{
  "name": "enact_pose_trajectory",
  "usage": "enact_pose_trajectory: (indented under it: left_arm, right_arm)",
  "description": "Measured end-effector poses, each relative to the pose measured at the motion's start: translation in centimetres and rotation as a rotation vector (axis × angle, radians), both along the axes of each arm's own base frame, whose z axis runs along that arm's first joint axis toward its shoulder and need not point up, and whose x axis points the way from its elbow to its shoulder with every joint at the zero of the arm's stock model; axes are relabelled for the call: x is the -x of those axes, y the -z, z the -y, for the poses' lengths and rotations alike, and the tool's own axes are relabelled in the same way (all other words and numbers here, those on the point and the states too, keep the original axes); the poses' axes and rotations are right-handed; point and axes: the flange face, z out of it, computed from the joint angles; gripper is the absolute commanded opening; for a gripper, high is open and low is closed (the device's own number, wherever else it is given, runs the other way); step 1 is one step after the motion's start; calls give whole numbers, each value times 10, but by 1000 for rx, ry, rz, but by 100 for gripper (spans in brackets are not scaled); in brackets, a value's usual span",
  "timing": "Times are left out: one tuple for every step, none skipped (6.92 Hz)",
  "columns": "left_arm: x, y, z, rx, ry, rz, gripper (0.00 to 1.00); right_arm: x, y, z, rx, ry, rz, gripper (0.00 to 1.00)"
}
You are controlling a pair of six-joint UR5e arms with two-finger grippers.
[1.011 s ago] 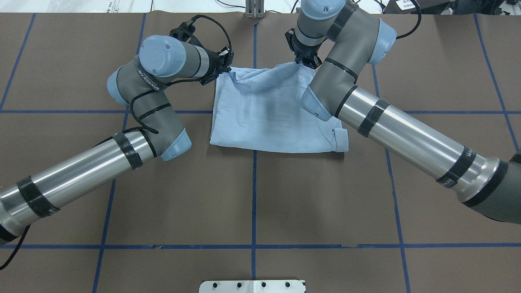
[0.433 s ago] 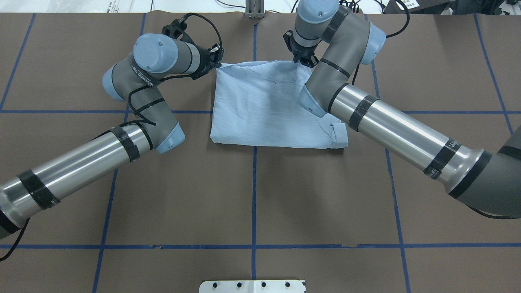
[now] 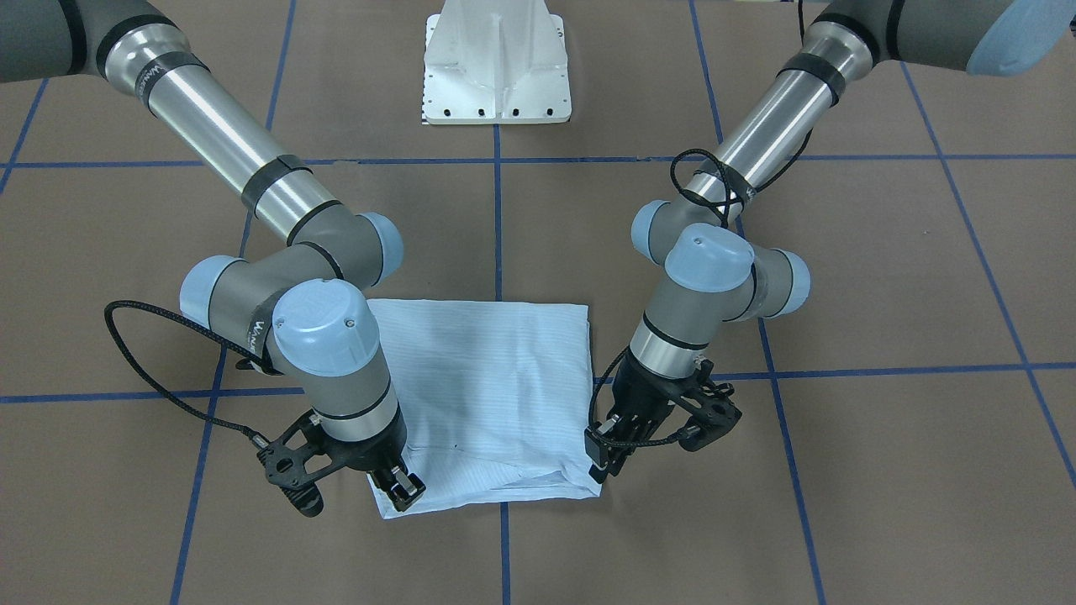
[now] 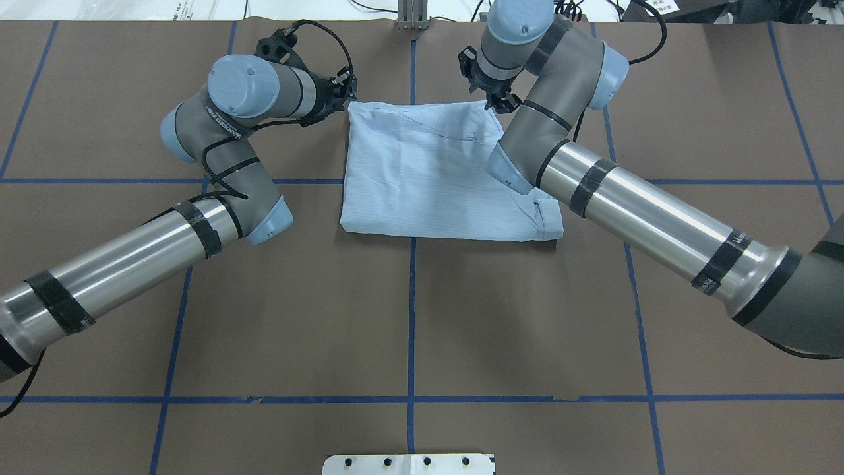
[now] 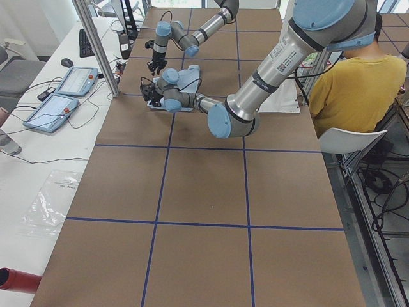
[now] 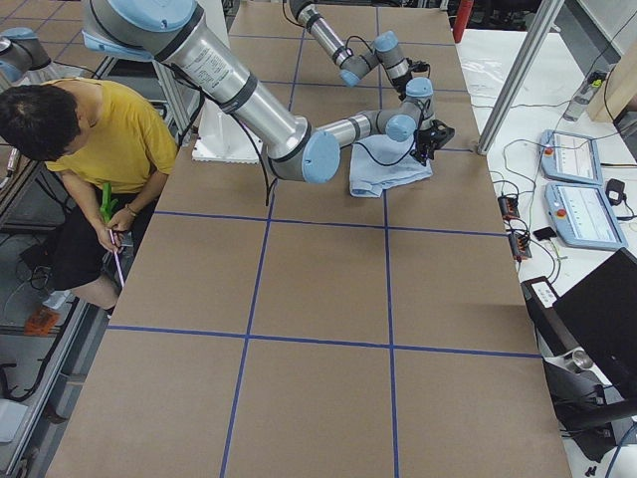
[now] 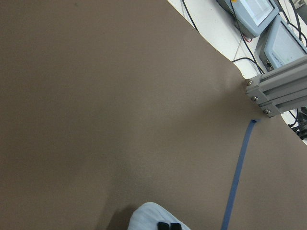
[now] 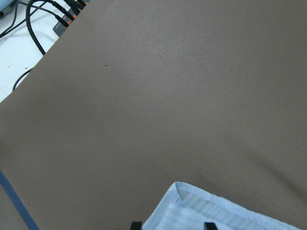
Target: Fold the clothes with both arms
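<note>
Since a second ago I've come down, and the far edge of the shirt (image 4: 435, 171) that was hanging up now lies flat. My left gripper (image 3: 602, 460) is starting to open at its far corner. The right gripper (image 3: 403, 489) has its fingers apart over the other corner, so I reckon it's let go. The fold looks pretty much landed. The far edge of the table (image 4: 409, 316) and a metal post (image 4: 412, 16) sit close beyond me, and there's plenty of bare table back toward my base.
</note>
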Motion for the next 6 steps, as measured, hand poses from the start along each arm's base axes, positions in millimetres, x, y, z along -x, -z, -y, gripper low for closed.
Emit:
enact_pose_trajectory:
  left_arm:
    - [10, -1, 7, -11, 5, 7, 100]
    - [21, -2, 11, -35, -4, 23, 100]
    - [40, -15, 10, -74, -44, 54, 100]
    - [78, -47, 5, -134, -108, 109, 100]
    - [133, -83, 3, -215, -169, 185, 100]
    - [193, -121, -3, -305, -236, 267, 100]
  right_arm:
    - [-23, -6, 0, -18, 11, 15, 100]
    - [-46, -17, 1, -35, 35, 21, 100]
    - [-68, -33, 4, -63, 76, 8, 100]
    - [-99, -62, 8, -118, 152, -28, 100]
    - [-146, -103, 14, -196, 258, -82, 100]
    - [-207, -150, 21, -282, 380, -137, 100]
